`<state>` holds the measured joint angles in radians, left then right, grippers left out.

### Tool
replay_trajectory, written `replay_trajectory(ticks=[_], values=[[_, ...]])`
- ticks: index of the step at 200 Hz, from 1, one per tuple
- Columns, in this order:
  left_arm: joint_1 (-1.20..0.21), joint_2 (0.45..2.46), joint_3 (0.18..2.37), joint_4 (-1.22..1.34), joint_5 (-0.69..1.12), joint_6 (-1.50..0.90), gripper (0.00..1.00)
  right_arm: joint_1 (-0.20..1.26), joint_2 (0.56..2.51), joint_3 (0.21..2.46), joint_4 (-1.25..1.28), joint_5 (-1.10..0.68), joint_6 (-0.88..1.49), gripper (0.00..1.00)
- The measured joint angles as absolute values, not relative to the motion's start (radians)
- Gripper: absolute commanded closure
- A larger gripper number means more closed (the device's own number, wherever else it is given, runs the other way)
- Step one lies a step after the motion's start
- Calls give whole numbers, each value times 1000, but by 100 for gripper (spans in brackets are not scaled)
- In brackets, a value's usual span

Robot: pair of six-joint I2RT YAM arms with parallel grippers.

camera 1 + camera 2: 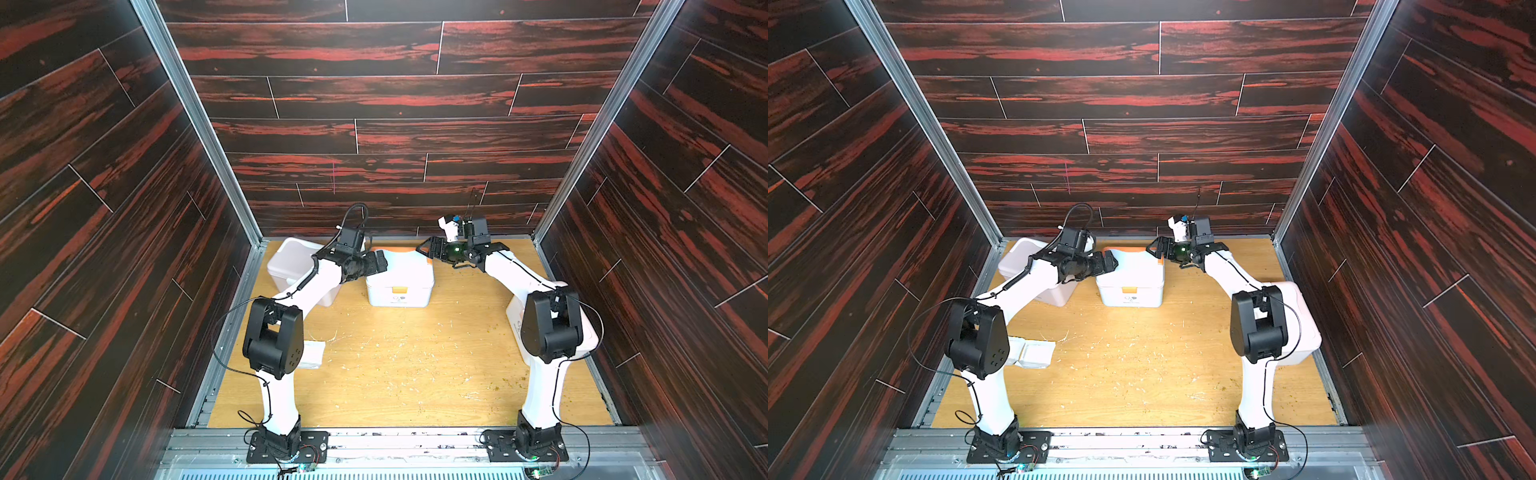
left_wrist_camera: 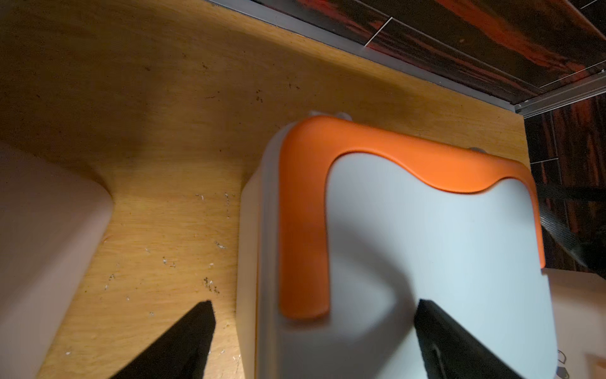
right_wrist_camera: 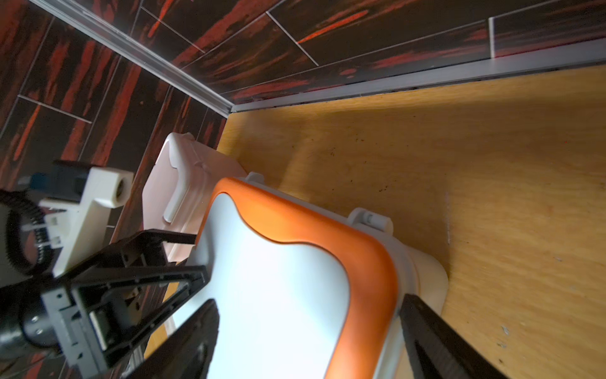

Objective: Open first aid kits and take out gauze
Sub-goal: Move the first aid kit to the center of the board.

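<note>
left kit (image 1: 291, 262): pale pink, about 10 o'clock on the tabletop (image 1: 415, 374), tucked toward the far-left corner. lid looks down; the left arm hides much of it.
gauze (image 1: 1036, 353): flat white packets at 8 o'clock, lying out by the left edge beside the arm's elbow. probably parked there to stay clear of the working lane.
left hand (image 1: 381, 262): spread wide, grasping nothing. it straddles the middle kit's 9 o'clock lid edge, one finger over the gap between the kits, one over the lid. it looks placed to steady that side.
middle kit (image 1: 399, 278): blue-white with orange trim, at 12 o'clock, lid shut. orange latch (image 1: 400, 289) faces 6 o'clock, untouched.
right hand (image 1: 426, 251): also spread and empty, over the lid's 2 o'clock corner, facing the left hand.
right kit (image 1: 1306, 328): at 3 o'clock against the right edge, half hidden by the right arm; lid state unclear.
open room: centre through 6 o'clock is bare but for crumbs. the gap between left and middle kits is narrow, and the strip behind the middle kit is slim, so a lid swinging back may crowd the wall.
</note>
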<state>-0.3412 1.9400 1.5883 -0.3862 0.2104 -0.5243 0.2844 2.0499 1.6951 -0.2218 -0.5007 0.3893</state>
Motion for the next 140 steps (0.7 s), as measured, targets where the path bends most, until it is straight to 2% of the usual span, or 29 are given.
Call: replay_trajectory(ticks=[31, 66, 140], values=[[-341, 1944, 1564, -338, 255, -543, 2, 287, 2043, 1659, -201, -530, 380, 12], [-342, 1915, 1488, -250, 274, -565, 2, 297, 1953, 1452, -124, -569, 411, 12], [-394, 1795, 1299, -141, 268, -595, 2, 398, 1544, 923, -17, -567, 492, 12]])
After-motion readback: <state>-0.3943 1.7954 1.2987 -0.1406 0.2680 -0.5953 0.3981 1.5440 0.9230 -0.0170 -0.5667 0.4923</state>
